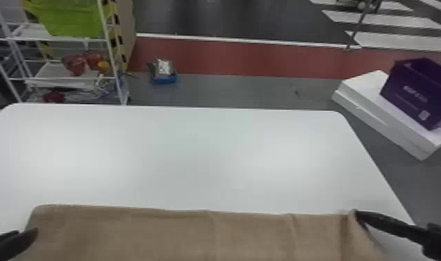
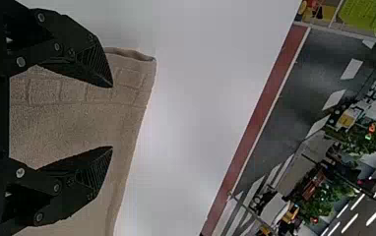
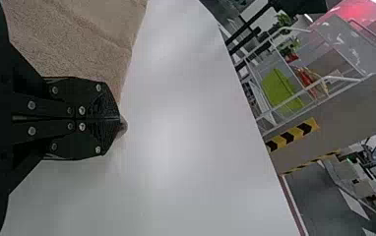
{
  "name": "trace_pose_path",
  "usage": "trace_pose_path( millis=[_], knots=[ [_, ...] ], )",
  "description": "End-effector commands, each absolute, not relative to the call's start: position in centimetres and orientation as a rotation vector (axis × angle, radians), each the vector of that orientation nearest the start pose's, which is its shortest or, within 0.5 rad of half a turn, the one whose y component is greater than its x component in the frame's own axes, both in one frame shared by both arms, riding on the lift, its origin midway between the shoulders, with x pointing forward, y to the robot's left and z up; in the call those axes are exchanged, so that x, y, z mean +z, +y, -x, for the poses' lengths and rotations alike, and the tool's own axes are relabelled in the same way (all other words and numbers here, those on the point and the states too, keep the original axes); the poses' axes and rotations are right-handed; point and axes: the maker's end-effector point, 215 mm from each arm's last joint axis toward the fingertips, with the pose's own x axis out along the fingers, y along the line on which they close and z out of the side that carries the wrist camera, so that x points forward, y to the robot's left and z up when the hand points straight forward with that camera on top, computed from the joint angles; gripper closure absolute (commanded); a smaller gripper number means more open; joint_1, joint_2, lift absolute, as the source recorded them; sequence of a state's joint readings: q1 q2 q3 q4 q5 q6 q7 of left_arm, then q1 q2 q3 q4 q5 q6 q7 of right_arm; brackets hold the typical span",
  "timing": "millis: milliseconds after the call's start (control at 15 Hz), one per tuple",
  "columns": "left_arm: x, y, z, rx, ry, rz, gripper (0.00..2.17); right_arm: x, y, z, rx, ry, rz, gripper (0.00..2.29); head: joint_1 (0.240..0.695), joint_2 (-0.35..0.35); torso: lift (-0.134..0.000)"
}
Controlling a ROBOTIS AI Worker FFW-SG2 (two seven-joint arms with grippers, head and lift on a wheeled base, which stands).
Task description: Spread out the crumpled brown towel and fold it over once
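Observation:
The brown towel (image 1: pixel 195 236) lies spread along the white table's near side, its far edge nearly straight with a few creases. At its left edge is my left gripper (image 1: pixel 33 232); in the left wrist view the left gripper (image 2: pixel 111 117) is open, its two fingers apart over the towel (image 2: pixel 78 123) near a corner. My right gripper (image 1: pixel 357 213) is at the towel's far right corner. In the right wrist view the right gripper (image 3: pixel 119 119) is shut on that corner, a small tip of cloth poking past the fingertips, with the towel (image 3: pixel 87 34) stretching away from it.
The white table (image 1: pixel 195 156) extends beyond the towel to its far edge. Past it on the floor stand a white rack (image 1: pixel 66 80) at the left and a purple box (image 1: pixel 417 90) on white foam blocks (image 1: pixel 372 104) at the right.

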State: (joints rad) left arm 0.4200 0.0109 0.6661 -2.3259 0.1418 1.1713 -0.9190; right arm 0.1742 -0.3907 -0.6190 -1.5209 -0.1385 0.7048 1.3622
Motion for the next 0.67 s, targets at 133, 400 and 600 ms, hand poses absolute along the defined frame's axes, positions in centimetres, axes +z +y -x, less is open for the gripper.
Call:
trace_pose_path(
  millis=[133, 400, 600],
  knots=[
    [-39.8, 34.0, -33.5, -0.296, 0.653, 0.423, 0.53, -44.0, -44.8, -38.9, 0.614, 0.608, -0.401, 2.04, 0.695, -0.153, -0.123],
    [-40.0, 34.0, -33.7, -0.297, 0.653, 0.426, 0.53, -43.4, -46.3, -40.7, 0.602, 0.577, -0.353, 2.04, 0.695, -0.175, -0.123],
    [-39.9, 34.2, -33.7, -0.292, 0.65, 0.424, 0.53, -41.6, -45.8, -40.1, 0.615, 0.536, -0.417, 2.04, 0.695, -0.188, -0.123]
  ],
)
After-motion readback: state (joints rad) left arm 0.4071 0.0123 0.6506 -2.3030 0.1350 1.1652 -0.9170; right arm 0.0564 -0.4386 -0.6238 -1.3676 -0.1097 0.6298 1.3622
